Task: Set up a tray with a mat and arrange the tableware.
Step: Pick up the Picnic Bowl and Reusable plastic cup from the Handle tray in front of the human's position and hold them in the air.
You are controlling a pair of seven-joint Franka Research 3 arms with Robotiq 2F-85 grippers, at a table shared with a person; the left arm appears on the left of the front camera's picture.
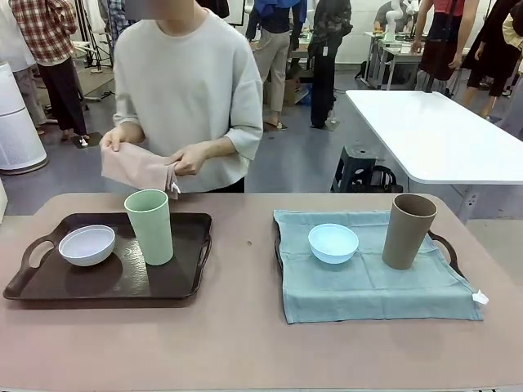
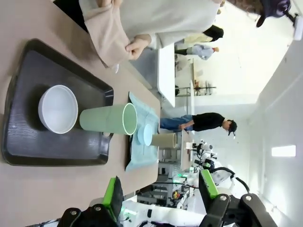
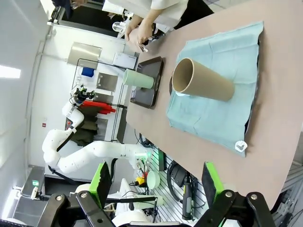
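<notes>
1. Pinkish table (image 1: 245, 343) lies ahead of my claws: left claw (image 2: 160, 187) open and empty, right claw (image 3: 155, 175) open wide, also empty.
2. Near the table's left edge, a dark tray (image 1: 33, 286) holds the white bowl (image 1: 87, 244) beside the upright green tumbler (image 1: 149, 226).
3. Toward the right edge, a teal mat (image 1: 368, 286) carries the light blue bowl (image 1: 333, 242) and tan tumbler (image 1: 408, 230).
4. At the far edge, a person holds a pink cloth (image 1: 139, 167).

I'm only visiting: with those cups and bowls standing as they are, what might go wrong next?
1. The green tumbler stands tall on the bare dark tray beside the white bowl; if the pink cloth the person holds is to go under them, a nudge may tip it.
2. The tan tumbler stands on the teal mat; a tug on the mat might topple it.
</notes>
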